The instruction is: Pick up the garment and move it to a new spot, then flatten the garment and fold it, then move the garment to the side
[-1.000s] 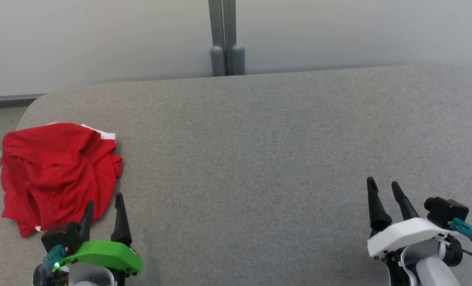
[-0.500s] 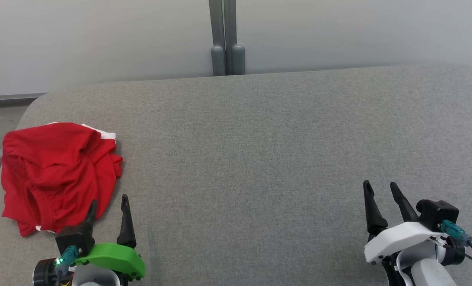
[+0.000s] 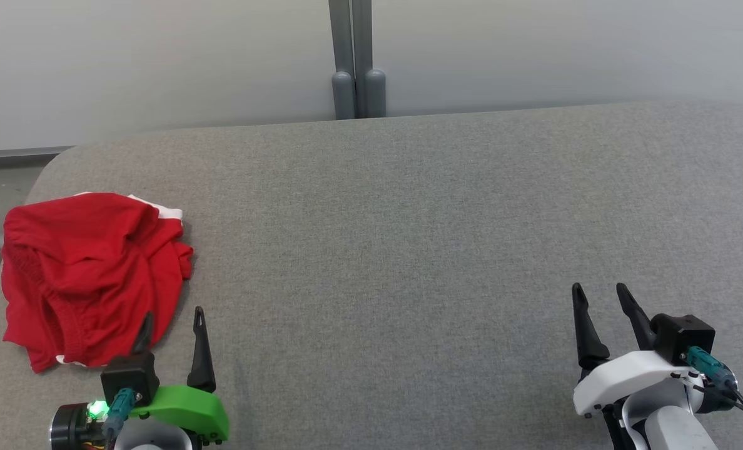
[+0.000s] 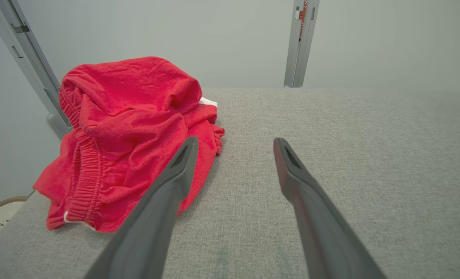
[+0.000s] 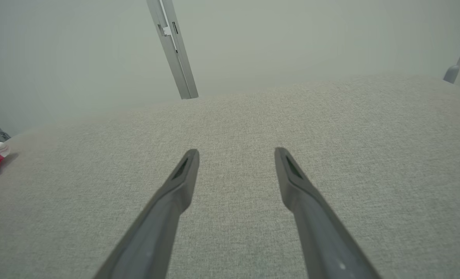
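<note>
Red shorts (image 3: 90, 275) lie crumpled at the grey pad's (image 3: 409, 250) left edge. I note left gripper (image 3: 173, 313), beside them, and right gripper (image 3: 598, 287) both spread wide.

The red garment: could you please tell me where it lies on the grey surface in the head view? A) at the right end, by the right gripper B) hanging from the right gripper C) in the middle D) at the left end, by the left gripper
D: the red garment lies crumpled at the left end of the grey surface, just ahead of the open left gripper.
</note>
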Robot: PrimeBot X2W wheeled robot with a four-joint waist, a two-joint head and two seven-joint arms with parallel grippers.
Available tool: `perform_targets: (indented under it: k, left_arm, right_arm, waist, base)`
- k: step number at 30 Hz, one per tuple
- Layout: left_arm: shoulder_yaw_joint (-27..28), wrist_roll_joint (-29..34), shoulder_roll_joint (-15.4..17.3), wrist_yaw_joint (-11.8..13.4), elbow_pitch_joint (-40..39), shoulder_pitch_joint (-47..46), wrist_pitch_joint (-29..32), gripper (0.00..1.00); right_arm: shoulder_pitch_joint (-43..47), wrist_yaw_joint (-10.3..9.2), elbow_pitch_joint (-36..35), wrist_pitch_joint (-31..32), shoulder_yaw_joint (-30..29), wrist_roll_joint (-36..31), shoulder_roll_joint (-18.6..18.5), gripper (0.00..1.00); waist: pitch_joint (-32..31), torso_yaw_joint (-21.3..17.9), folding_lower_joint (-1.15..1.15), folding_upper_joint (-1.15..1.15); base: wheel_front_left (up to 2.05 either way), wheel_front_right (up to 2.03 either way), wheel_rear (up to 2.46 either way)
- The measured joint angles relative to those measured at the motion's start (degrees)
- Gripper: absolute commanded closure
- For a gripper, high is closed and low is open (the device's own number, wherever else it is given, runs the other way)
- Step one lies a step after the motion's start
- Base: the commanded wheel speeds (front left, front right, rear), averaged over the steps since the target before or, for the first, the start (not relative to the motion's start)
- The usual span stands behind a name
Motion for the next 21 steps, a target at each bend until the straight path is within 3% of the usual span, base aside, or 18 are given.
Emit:
perform_targets:
  k: [14,21]
  left_arm:
    - [0.2,5.3,-0.3,0.5,0.3,0.0,-1.4,0.00]
    - [0.4,5.2,-0.5,0.6,0.5,0.0,-1.4,0.00]
  right_arm:
    - [-0.3,0.01,0.6,-1.4,0.0,-5.3,0.0,0.00]
    - [-0.3,0.01,0.4,-1.4,0.6,-5.3,0.0,0.00]
  waist:
    - [0.2,0.6,0.00,0.00]
    - [0.4,2.9,0.00,0.00]
  base:
    - [0.00,0.00,0.00]
    - [0.00,0.00,0.00]
